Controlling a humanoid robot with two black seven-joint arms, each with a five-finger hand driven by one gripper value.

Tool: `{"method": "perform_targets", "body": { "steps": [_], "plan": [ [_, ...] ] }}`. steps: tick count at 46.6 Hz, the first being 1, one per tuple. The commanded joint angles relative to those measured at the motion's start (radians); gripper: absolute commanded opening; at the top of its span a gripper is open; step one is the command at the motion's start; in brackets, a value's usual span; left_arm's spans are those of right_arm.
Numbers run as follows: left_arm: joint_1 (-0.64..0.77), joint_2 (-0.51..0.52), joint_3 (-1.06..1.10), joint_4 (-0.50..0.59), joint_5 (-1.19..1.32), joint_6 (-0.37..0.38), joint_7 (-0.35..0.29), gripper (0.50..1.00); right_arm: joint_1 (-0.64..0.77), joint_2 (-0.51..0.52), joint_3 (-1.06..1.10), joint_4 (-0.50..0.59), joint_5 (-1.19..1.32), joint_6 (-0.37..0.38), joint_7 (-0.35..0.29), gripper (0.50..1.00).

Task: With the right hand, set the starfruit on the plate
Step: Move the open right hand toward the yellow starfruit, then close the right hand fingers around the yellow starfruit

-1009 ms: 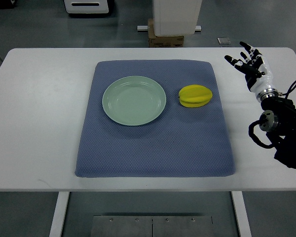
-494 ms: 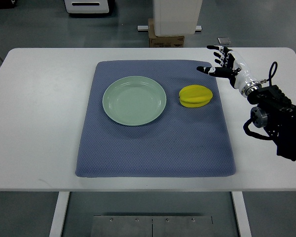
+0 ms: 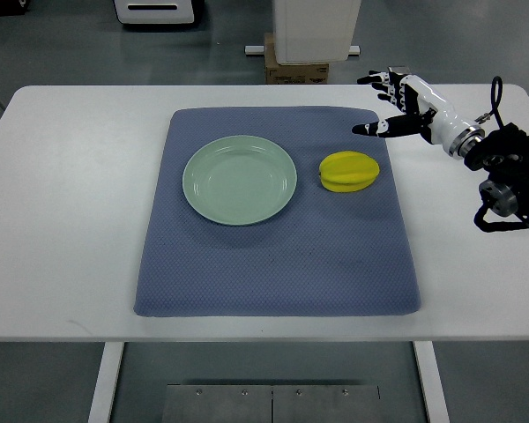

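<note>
Reaching in from the right edge, the right hand (image 3: 395,104) hung over the table's far right part with its fingers (image 3: 368,129) spread wide and holding nothing, the forearm angled toward the far side of the blue mat (image 3: 278,264). One fingertip pointed over the mat's far right corner, near the starfruit (image 3: 349,171) but apart from it. That yellow fruit lay on the mat just right of the empty green plate (image 3: 240,179), not touching it.
</note>
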Motion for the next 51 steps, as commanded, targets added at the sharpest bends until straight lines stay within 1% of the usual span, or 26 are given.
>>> {"method": "perform_targets", "body": {
  "steps": [1,4,9,18,29,37,44,51],
  "plan": [
    [0.001,0.000,0.000,0.000,0.000,0.000,0.000,1.000,0.009,-0.051,-0.021,0.080,-0.048,-0.002,-0.001,1.000],
    [0.001,0.000,0.000,0.000,0.000,0.000,0.000,1.000,0.011,-0.080,-0.042,0.123,-0.090,-0.002,-0.001,1.000],
    [-0.001,0.000,0.000,0.000,0.000,0.000,0.000,1.000,0.029,-0.098,-0.093,0.156,-0.165,-0.003,-0.002,1.000],
    [-0.001,0.000,0.000,0.000,0.000,0.000,0.000,1.000,0.083,-0.094,-0.193,0.173,-0.191,-0.071,-0.008,1.000],
    [-0.001,0.000,0.000,0.000,0.000,0.000,0.000,1.000,0.153,-0.049,-0.361,0.179,-0.192,-0.159,-0.012,1.000],
    [-0.001,0.000,0.000,0.000,0.000,0.000,0.000,1.000,0.158,-0.020,-0.377,0.179,-0.192,-0.167,-0.018,1.000],
    [0.001,0.000,0.000,0.000,0.000,0.000,0.000,1.000,0.153,0.001,-0.377,0.173,-0.191,-0.172,-0.044,1.000],
    [-0.001,0.000,0.000,0.000,0.000,0.000,0.000,1.000,0.155,0.028,-0.378,0.173,-0.189,-0.222,-0.051,1.000]
  ]
}}
